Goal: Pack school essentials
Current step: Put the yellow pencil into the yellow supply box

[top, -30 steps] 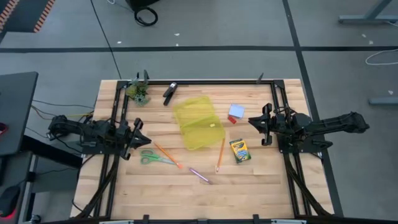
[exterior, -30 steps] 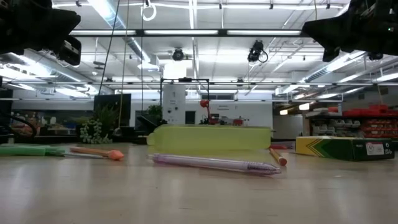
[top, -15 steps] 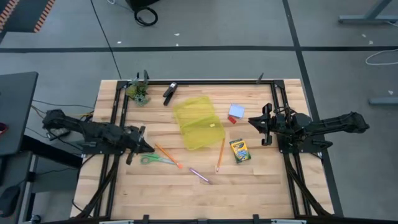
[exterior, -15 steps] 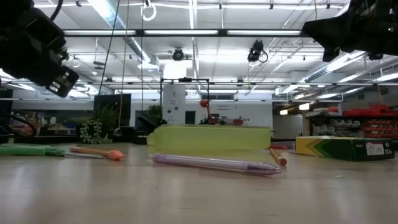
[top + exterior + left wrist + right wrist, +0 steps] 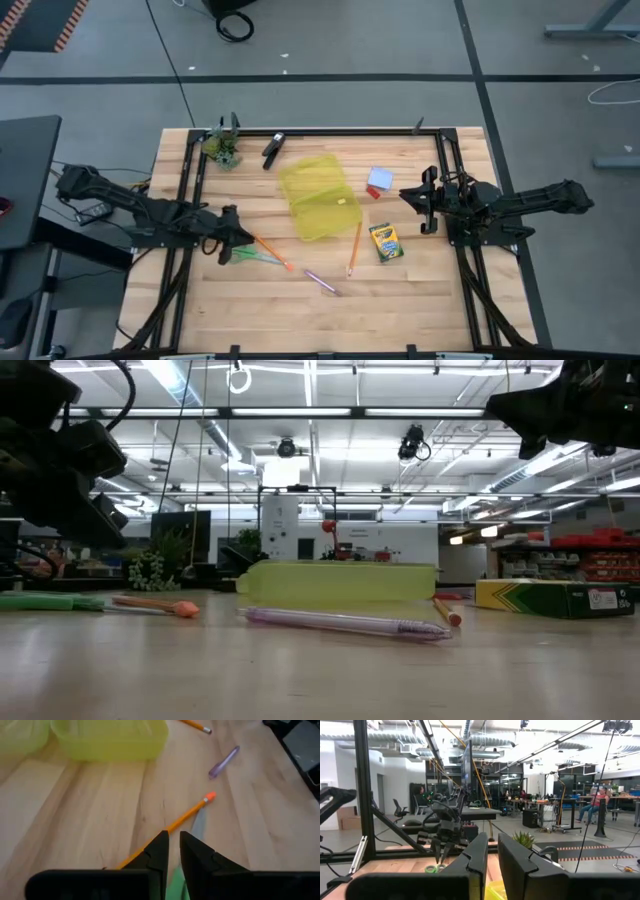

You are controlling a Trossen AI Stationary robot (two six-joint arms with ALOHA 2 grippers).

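Purple pen (image 5: 322, 282) lies nearest on the wooden table (image 5: 400, 300), with two orange pencils (image 5: 270, 251) (image 5: 354, 249) and the crayon box (image 5: 384, 242) just beyond it. Green-handled scissors (image 5: 255, 257) lie at the left, where the left gripper (image 5: 240, 246) hangs low over them, jaws slightly parted and grasping nothing. Farther off sit the yellow case (image 5: 318, 196), the notepad (image 5: 380, 178) and red eraser (image 5: 372, 191), and at the right the right gripper (image 5: 407, 196) waits above the table, slightly open and empty.
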